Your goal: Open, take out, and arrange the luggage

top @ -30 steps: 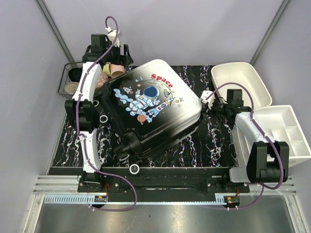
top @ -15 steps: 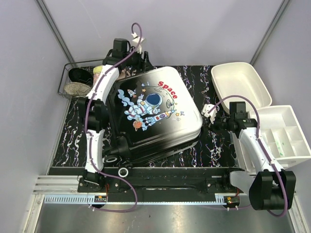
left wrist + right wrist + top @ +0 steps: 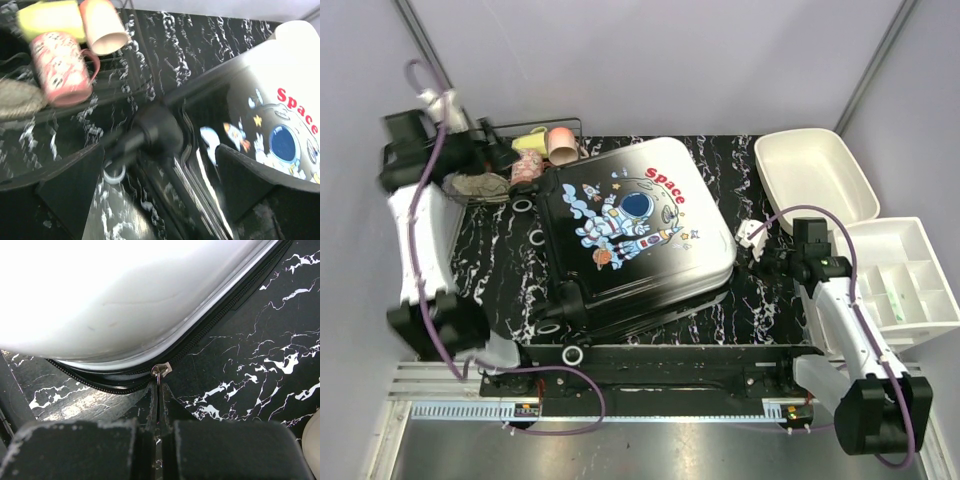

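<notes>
My left wrist view is blurred throughout: the wheel at the suitcase's corner, between the spread fingers of my left gripper, is only a dark blob. The print on the pink mug beyond that corner cannot be read. The suitcase runs off that view's right edge. From my right wrist its shell is washed out white (no print legible) and cut off at the top. The zipper pull vanishes between the closed fingertips of my right gripper.
</notes>
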Available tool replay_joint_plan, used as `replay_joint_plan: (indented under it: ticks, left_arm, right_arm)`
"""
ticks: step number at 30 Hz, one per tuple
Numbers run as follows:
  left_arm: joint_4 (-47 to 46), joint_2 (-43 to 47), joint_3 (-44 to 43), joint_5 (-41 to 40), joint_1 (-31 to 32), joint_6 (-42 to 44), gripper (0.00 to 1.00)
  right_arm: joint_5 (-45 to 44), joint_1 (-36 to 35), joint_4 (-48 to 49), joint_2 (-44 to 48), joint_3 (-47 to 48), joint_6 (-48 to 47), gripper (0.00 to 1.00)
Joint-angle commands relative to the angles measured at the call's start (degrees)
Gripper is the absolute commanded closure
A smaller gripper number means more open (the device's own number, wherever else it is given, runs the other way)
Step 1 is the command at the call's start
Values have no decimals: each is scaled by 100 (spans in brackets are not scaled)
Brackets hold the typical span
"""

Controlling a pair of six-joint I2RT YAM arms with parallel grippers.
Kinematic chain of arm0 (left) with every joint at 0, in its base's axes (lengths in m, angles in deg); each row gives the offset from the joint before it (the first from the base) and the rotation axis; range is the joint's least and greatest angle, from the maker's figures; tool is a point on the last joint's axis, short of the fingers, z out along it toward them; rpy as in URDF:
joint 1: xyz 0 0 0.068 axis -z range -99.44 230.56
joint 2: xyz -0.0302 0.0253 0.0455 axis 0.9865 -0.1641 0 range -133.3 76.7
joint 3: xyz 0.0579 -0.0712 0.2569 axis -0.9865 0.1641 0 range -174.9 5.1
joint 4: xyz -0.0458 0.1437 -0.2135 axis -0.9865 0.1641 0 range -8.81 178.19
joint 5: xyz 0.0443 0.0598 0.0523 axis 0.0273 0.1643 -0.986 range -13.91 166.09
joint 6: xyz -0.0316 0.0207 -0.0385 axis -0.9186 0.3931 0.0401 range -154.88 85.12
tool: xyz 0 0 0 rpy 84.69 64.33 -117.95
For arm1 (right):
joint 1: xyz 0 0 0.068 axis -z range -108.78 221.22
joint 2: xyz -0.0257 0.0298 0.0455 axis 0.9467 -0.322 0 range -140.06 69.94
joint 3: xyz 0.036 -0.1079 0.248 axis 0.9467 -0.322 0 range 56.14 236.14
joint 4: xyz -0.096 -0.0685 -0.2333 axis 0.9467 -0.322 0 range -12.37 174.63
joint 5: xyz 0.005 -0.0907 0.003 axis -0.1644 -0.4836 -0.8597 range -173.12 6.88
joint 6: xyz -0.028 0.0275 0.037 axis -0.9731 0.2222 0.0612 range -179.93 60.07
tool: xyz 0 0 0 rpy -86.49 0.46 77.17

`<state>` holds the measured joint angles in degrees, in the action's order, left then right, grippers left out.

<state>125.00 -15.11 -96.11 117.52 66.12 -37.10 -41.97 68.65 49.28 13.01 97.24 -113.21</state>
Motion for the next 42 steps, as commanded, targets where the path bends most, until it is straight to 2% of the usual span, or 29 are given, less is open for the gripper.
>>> replay_joint_plan:
  ticks: [1, 3, 5, 7, 8, 10, 14, 17, 21, 25, 28, 30, 33, 34, 37, 42]
  left_arm:
    - [679, 1594, 1329, 208, -419, -34, 1]
    - [769, 1964, 2041, 129, -411, -32, 1]
    - [577, 2131, 2672, 268, -420, -382, 1]
    - [157, 2115, 2974, 767, -376, -673, 1]
    - [-11, 2001, 3149, 840, -289, -936, 1]
    - [-153, 1782, 3073, 648, 150, -912, 1]
    - [-215, 773, 2371, 585, 888, -614, 1]
    - [-224, -2, 1696, 638, 1231, -386, 5]
    - [-14, -933, 561, 595, 1417, -51, 8]
    - [809, -1567, -756, 585, 1417, 720, 7]
    - [1410, -1377, -1329, 498, 1417, 1222, 6]
    - [1533, -1043, -1288, 445, 1400, 1398, 4]
    - [1857, -234, -989, 445, 1382, 1917, 1]
    - [2033, 107, -832, 471, 1382, 2327, 1]
    - [2903, 583, -489, 506, 1382, 3328, 1]
    - [4412, 928, -13, 314, 1338, 4527, 1]
  right_arm:
    - [130, -86, -253, 217, -120, 177, 100]
    - [192, -95, -121, 208, -164, 169, 100]
    - [245, -95, -34, 130, -155, 133, 100]
    - [332, -95, -112, 33, -120, -76, 100]
    - [376, -86, -190, -55, -59, -112, 100]
    - [429, -95, -287, -125, 3, -226, 100]
    - [631, -95, -516, -30, -32, -341, 100]
    - [806, -95, -586, 190, -163, -376, 100]
    - [948, -138, -569, 349, -296, -324, 100]
    - [1027, -375, -359, 331, -287, 114, 100]
    - [782, -621, 43, 366, -330, 588, 100]
    - [159, -622, 292, 288, -340, 941, 100]
    - [-151, -377, 310, 77, -156, 802, 100]
    - [-116, -263, 284, 33, -25, 775, 100]
    - [-72, 72, 240, -64, 248, 573, 100]
    - [-89, 134, 240, -476, 732, 537, 100]
